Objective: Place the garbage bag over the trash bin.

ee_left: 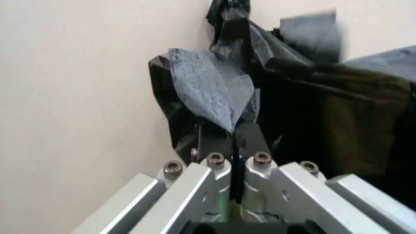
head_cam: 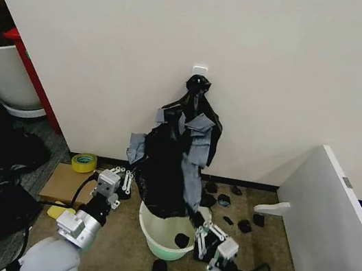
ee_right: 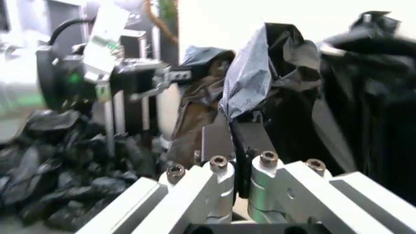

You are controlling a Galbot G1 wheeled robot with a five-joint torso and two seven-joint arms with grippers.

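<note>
**Both grippers pinch the black bag above the bin**

Head view: the garbage bag (head_cam: 170, 168) hangs from a wall hook, its lower end draping into the trash bin (head_cam: 151, 233) on the floor near the robot. The left gripper (head_cam: 124, 183) sits at the bag's left edge, the right gripper (head_cam: 199, 237) at its lower right.

Left wrist view: the fingers (ee_left: 249, 141) are closed together, apparently pinching bag plastic.

Right wrist view: the fingers (ee_right: 252, 139) clamp a fold of the bag.
</note>
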